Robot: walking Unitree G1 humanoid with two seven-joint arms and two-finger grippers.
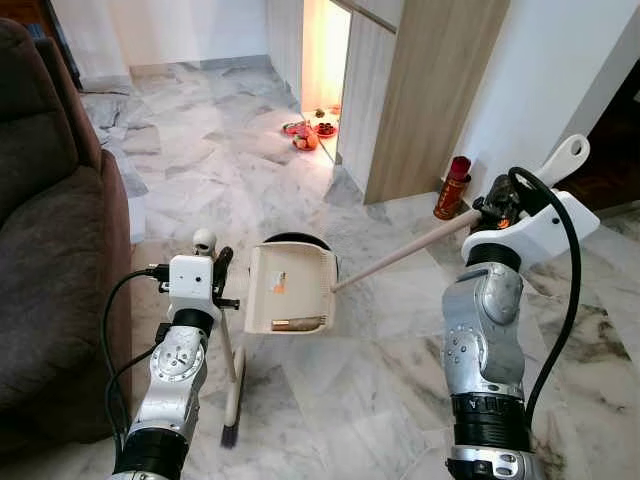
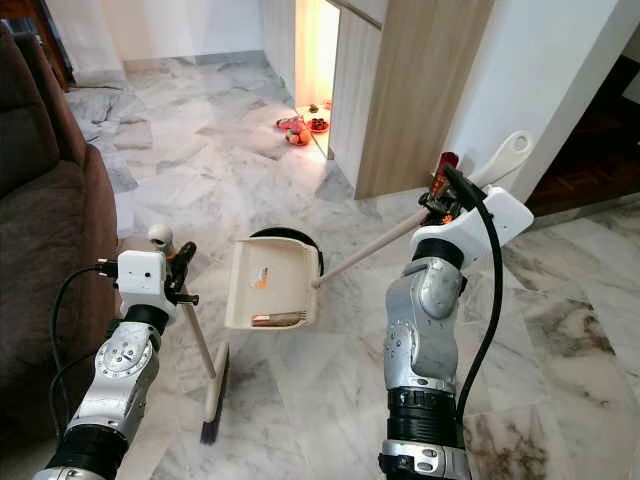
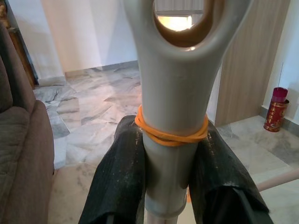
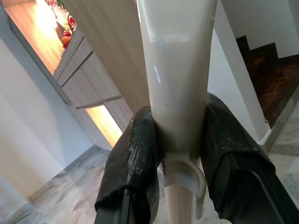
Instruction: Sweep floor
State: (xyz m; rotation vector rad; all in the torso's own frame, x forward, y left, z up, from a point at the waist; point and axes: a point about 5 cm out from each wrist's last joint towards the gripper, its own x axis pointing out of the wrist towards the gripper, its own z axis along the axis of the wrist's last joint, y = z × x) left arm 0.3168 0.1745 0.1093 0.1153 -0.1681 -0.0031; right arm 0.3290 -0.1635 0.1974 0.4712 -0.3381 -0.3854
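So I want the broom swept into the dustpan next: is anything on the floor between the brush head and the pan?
Nothing visible. The broom brush rests on bare marble just left of the raised dustpan; the left gripper grips its handle.

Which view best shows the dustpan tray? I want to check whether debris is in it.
The left eye view: the dustpan tray faces the camera, with small debris inside. The right eye view shows it likewise. The right wrist view shows the right tool clamping its handle.
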